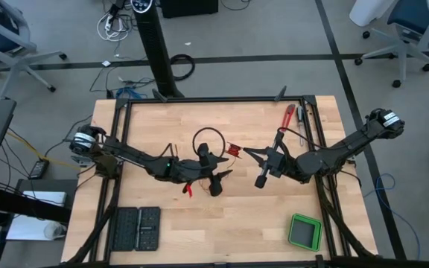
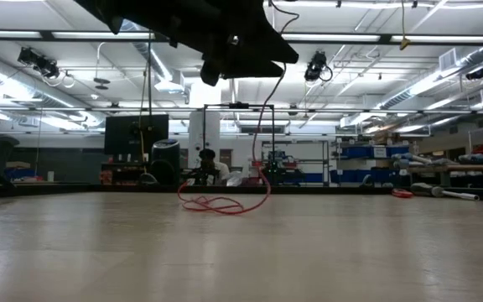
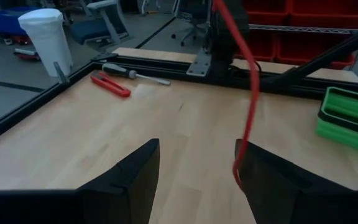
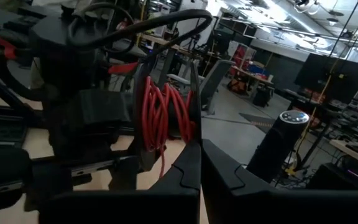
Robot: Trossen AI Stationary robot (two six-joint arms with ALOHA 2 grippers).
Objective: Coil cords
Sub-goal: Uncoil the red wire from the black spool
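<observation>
The left gripper point(image 1: 216, 181), near the middle of the bench point(image 1: 222, 231), is hanging above the wood with its fingers about half open and gripping nothing, while the red wire point(image 3: 252, 93) is dangling past one finger point(image 3: 278, 180). The right gripper point(image 1: 261, 173), just beside it toward the right edge, is pinching its fingers fully together, and part of the wire is sitting wound as a small red bundle in front of it. A loose loop is lying on the bench, so I judge the coiling partly done, with that slack left to wind.
</observation>
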